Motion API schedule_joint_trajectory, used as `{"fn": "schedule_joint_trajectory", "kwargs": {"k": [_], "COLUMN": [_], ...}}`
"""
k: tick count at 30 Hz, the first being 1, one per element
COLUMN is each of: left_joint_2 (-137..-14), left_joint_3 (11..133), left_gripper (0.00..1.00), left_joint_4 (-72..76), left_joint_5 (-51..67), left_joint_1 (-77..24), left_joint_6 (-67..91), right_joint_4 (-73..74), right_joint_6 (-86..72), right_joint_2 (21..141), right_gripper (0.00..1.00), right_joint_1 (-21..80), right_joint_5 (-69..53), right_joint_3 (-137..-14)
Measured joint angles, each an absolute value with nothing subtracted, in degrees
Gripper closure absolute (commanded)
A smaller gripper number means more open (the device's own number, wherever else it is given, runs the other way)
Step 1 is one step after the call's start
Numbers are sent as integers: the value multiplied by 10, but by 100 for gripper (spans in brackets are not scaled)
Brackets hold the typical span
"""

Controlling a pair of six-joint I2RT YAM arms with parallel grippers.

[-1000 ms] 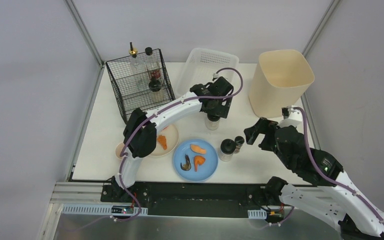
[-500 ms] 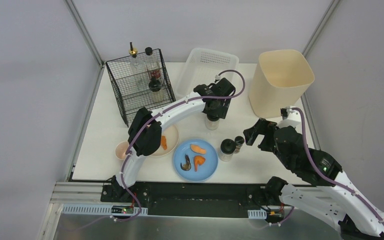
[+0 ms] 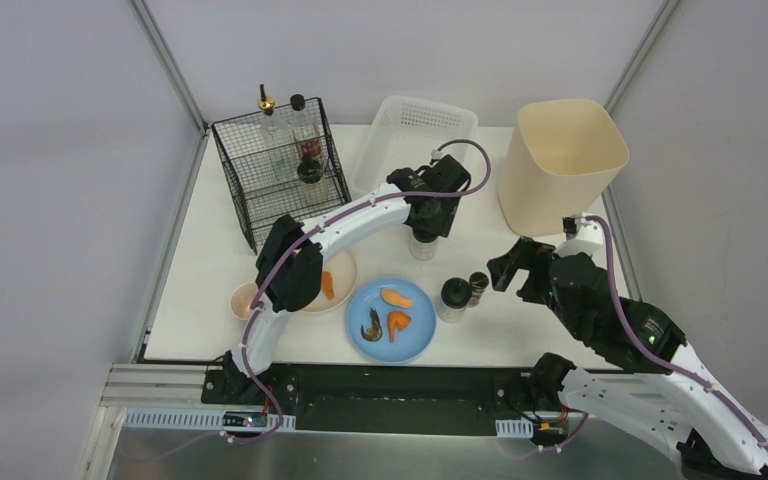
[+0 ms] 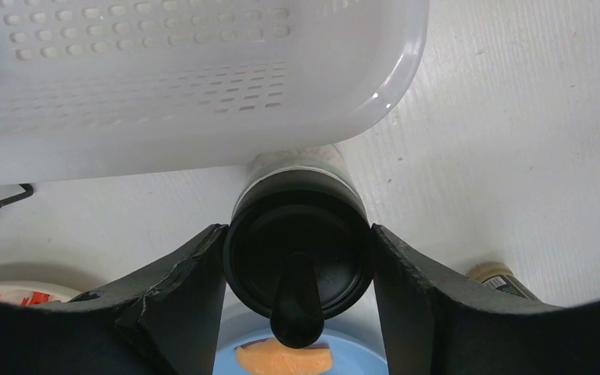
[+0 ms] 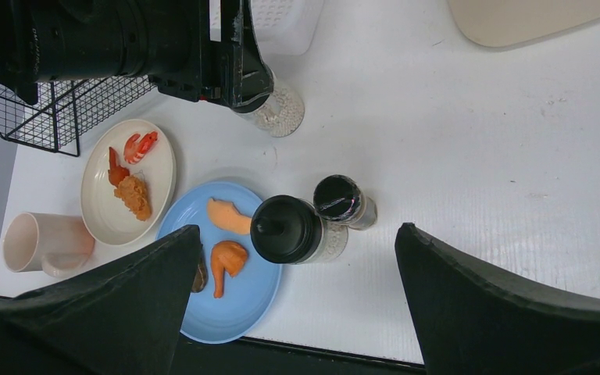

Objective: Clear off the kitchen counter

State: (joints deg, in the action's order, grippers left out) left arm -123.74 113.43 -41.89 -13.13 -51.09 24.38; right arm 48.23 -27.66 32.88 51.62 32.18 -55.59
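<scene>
The left gripper (image 3: 428, 222) is clamped on a black-capped jar (image 4: 301, 258): in the left wrist view its two fingers (image 4: 191, 285) press the cap from either side. The jar stands upright on the kitchen counter (image 3: 210, 260), near its middle, just in front of the white perforated basket (image 3: 410, 140), whose rounded corner is almost against the jar's far side. To the left of the basket stands a black wire rack (image 3: 260, 195) with bottles (image 3: 305, 140) in it, and to the right a tall beige bin (image 3: 545, 190).

Nearer the arms a blue plate (image 3: 360, 310) with food pieces lies just in front of the held jar, and a cream plate (image 5: 98, 215) with more food lies beside it, with a pale cup (image 5: 43, 242) at the counter's near left. A second black-capped jar (image 5: 293, 229) touches the blue plate's right edge, and a small dark shaker (image 5: 342, 199) stands close beside it.

The right gripper (image 3: 515, 262) hangs over the near right of the counter, jaws spread wide and holding nothing, with those two containers below it
</scene>
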Motion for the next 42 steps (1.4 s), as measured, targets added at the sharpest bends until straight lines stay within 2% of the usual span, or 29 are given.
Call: {"fn": "schedule_joint_trajectory", "kwargs": {"k": [6, 23, 34, 42], "left_joint_2": [-1216, -994, -961, -949], "left_joint_3": [1117, 1102, 1117, 1169], "left_gripper": [100, 100, 100, 99], "left_joint_4": [-441, -507, -535, -544], "left_joint_5": [-129, -164, -169, -236], "left_joint_1": [-511, -504, -367, -329], "left_joint_6": [243, 219, 200, 163], "right_joint_4": [482, 459, 442, 424], "right_joint_6": [-279, -280, -285, -293], "right_joint_2": [329, 376, 382, 383], "right_gripper": [1, 1, 1, 1], "right_joint_1": [516, 516, 516, 516], "right_joint_5": [321, 311, 298, 278], "right_joint_3": [-556, -557, -552, -539]}}
